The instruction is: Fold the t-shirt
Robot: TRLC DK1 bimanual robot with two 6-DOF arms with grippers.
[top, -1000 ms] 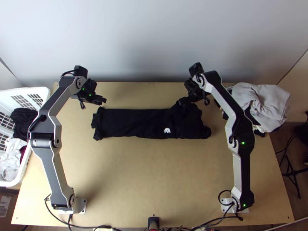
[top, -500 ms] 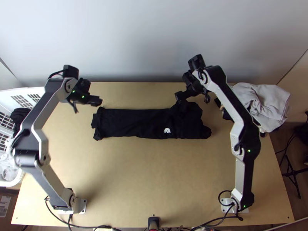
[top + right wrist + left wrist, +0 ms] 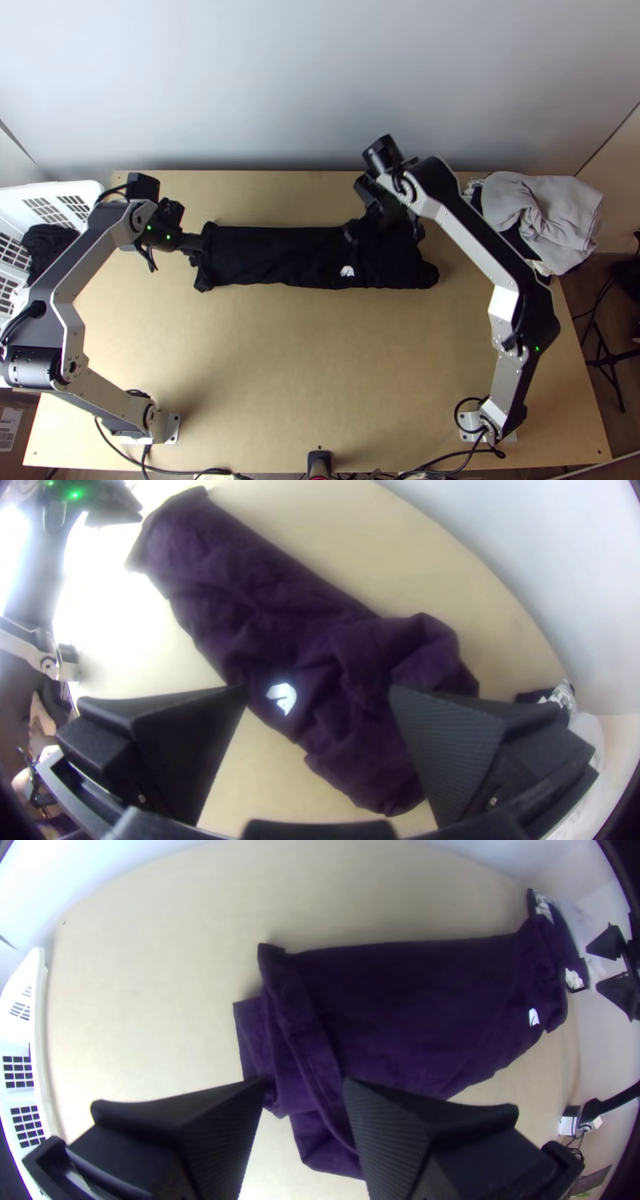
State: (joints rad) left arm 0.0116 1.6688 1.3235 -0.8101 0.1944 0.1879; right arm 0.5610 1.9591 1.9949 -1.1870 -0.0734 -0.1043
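The black t-shirt lies folded into a long strip across the table, a small white print near its right part and that right end bunched. My left gripper is at the strip's left end. In the left wrist view my left gripper stands open above the layered end of the shirt. Over the bunched right end is my right gripper. In the right wrist view my right gripper is open, with the shirt and its print below and between the fingers.
A white basket with dark and light clothes stands at the left edge. Grey and dark cloths lie heaped at the table's back right. Bare wood of the table shows in front of the shirt.
My left gripper has moved toward the near edge, onto the strip's left end. The right gripper has moved left and nearer, over the shirt. The shirt lies as before.
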